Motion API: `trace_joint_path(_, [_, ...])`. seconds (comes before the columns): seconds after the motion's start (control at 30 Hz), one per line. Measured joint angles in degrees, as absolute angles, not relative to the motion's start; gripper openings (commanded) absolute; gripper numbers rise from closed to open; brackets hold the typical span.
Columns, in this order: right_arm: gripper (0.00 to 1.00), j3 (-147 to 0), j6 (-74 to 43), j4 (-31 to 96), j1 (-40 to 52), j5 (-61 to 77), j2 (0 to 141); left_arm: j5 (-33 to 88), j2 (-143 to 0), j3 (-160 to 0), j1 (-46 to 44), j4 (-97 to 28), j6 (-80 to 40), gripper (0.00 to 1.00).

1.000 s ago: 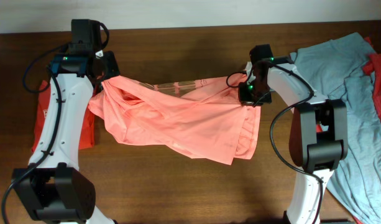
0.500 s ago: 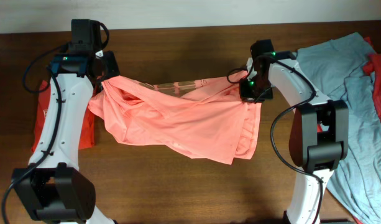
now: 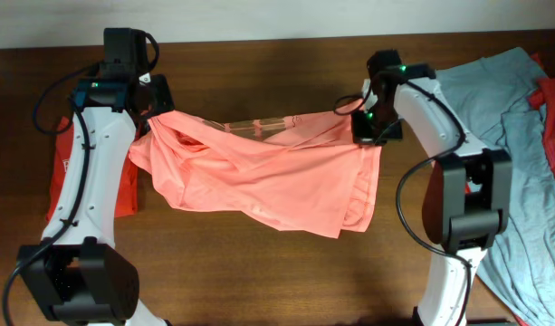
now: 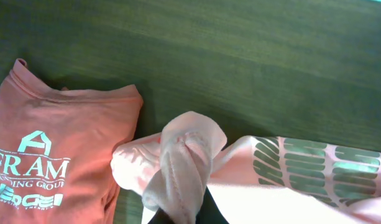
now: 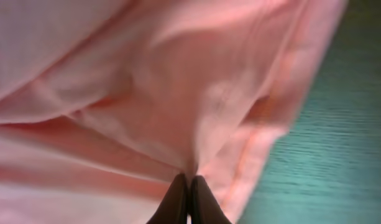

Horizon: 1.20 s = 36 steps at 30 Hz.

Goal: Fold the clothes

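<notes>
- Overhead: pink shirt [image 3: 268, 177] stretches left to right across the worktop [image 3: 259, 281].
- The left jaws clamp its bunched left corner.
- The right jaws pinch its right edge.

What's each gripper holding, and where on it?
Both hold the salmon-pink T-shirt: left gripper on a bunched wad at one end, right gripper pinching fabric near the opposite hem.

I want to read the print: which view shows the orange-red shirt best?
Left wrist: the orange-red shirt lies flat, white lettering legible. Overhead shows only a sliver beside the left arm; right wrist shows none.
</notes>
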State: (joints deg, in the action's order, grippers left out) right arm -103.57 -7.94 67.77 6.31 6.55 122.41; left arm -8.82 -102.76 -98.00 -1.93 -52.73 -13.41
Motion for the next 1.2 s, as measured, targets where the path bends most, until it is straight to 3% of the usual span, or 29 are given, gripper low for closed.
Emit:
trace_joint_path(0.27, [0.04,-122.5,-7.1,80.0,6.3,-3.2,102.8,-8.8,-95.2,-107.9,-1.5,-62.9,-13.0,0.0])
trace_joint_path(0.5, [0.04,-124.3,-6.2,83.7,6.3,-8.3,86.7,-3.4,-82.7,-117.9,6.6,-68.9,-12.8,0.01])
trace_joint_path(0.77, [0.04,-124.3,-5.8,84.2,6.3,-13.7,72.4,6.2,-70.4,-118.8,14.3,-69.7,-12.8,0.0])
trace_joint_path(1.0, [0.04,-124.4,-4.9,83.5,6.3,-15.4,72.8,8.4,-66.8,-118.9,14.3,-69.7,-13.1,0.0])
trace_joint_path(1.2, [0.04,-124.6,-4.5,82.5,6.3,-15.6,84.4,13.0,-76.9,-119.4,14.3,-69.3,-13.3,0.0])
